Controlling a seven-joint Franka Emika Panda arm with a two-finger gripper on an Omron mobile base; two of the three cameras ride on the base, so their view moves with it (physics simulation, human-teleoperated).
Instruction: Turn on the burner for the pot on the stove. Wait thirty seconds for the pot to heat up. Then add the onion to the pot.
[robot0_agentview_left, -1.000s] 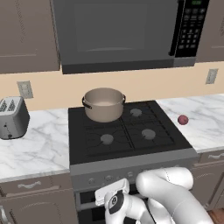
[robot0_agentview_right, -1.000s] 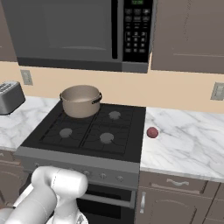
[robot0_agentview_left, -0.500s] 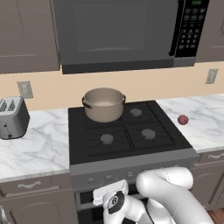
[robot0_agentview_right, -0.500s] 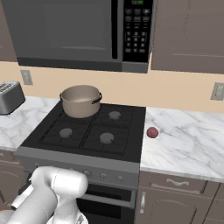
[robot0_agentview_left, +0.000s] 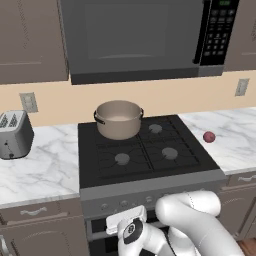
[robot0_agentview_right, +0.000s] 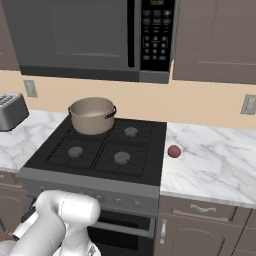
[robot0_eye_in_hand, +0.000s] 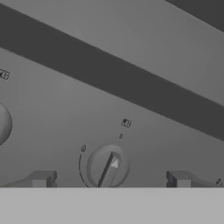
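**Claw lined up on a knob, burner not yet lit**

The pot (robot0_agentview_left: 118, 119) sits on the back left burner of the stove (robot0_agentview_left: 150, 182), wide and straight-sided, tan metal with two small dark handles. No flame shows beneath it, so the first step, turning on its burner, looks to be the one in hand.

In the hand view a round grey knob (robot0_eye_in_hand: 107, 167) with a raised pointer bar lies between the two dark fingertips of the claw (robot0_eye_in_hand: 109, 178), which stands wide open and holds nothing. The tips flank the knob without touching it. Whether this knob serves the pot's burner cannot be told from here. The next move would call for easing forward, closing on the pointer bar and twisting.

The cooktop is matte black with thin grate bars over round grey caps; the front panel is smooth steel. The onion (robot0_agentview_left: 209, 136), a small dark-red ball, rests on the white marbled table (robot0_agentview_left: 235, 145) right of the stove, well apart from the pot.
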